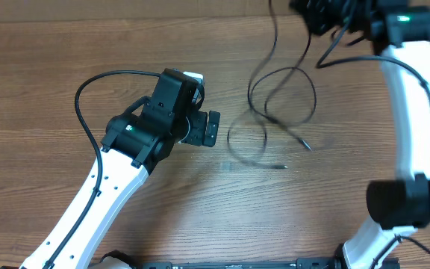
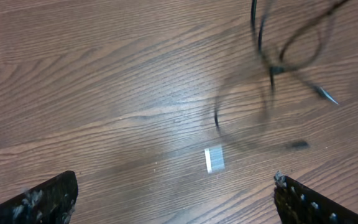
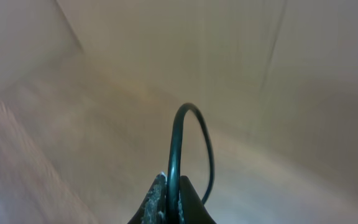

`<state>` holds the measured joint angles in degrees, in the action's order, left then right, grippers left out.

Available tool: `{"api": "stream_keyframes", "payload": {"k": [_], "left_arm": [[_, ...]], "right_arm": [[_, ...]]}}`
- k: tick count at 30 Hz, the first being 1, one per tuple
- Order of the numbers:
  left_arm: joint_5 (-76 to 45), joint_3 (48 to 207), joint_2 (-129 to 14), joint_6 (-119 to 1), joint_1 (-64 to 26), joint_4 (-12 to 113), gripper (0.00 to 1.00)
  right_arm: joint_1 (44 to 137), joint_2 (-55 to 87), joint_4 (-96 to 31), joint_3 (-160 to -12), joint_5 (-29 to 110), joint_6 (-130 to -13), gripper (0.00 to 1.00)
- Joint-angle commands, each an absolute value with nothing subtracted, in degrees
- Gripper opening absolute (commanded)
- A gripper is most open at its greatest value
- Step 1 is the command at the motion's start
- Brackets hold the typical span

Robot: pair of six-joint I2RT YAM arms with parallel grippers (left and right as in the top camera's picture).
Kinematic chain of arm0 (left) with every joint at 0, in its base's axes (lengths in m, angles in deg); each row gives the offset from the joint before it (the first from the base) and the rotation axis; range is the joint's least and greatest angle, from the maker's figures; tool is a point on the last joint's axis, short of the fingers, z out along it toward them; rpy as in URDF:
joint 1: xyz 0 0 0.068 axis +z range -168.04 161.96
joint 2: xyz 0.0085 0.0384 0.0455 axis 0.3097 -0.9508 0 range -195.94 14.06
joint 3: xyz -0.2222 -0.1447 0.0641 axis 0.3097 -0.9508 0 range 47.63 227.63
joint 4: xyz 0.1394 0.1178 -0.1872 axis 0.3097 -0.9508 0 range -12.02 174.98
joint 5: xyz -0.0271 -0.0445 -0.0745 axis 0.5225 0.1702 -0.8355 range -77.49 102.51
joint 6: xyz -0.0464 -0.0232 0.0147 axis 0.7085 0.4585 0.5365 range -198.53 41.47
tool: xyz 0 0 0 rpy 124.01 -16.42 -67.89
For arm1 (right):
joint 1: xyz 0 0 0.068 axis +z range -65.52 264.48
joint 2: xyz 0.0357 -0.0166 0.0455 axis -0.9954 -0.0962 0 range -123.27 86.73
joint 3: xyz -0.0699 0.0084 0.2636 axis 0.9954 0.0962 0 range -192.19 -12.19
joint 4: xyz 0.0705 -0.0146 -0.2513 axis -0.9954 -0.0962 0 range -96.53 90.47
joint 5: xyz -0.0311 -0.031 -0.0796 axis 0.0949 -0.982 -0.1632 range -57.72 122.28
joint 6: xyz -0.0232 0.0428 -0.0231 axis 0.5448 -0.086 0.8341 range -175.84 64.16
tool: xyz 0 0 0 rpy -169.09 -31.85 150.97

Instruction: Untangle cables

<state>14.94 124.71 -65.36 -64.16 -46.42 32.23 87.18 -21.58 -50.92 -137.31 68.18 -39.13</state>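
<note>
Thin black cables (image 1: 264, 119) hang in blurred loops from the top right down to the table's middle, where two plug ends rest on the wood. My right gripper (image 1: 321, 16), raised at the top edge, is shut on one cable strand; in the right wrist view that cable (image 3: 191, 112) arches out from between the closed fingertips of the gripper (image 3: 174, 190). My left gripper (image 1: 213, 128) stands open just left of the loops and touches nothing. In the left wrist view the cables (image 2: 272, 70) cross at the upper right, well ahead of the wide-spread gripper (image 2: 179, 202).
A small pale tag (image 2: 214, 158) lies on the wooden table (image 1: 66, 45) between the left gripper and the cables. The left arm's own thick black cable (image 1: 84, 123) loops at its left. The right arm (image 1: 413, 112) stands along the right edge.
</note>
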Motion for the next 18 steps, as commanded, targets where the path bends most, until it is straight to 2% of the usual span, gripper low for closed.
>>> {"api": "stream_keyframes", "payload": {"k": [1, 7, 13, 18], "left_arm": [[15.49, 125.43, -65.34, -65.03, -46.18, 32.29, 1.00], [15.49, 125.43, -65.34, -65.03, -46.18, 32.29, 1.00], [15.51, 125.43, -65.34, -65.03, -46.18, 32.29, 1.00], [15.49, 125.43, -65.34, -65.03, -46.18, 32.29, 0.99]], "right_arm": [[87.16, -16.97, -50.62, -145.59, 69.93, -42.54, 0.04], [87.16, -14.74, -48.39, -154.56, 70.12, -45.65, 0.04], [87.16, -12.73, -45.20, -156.87, 69.05, -45.63, 0.04], [86.98, -12.60, -44.83, -156.87, 60.31, -45.63, 0.04]]}}
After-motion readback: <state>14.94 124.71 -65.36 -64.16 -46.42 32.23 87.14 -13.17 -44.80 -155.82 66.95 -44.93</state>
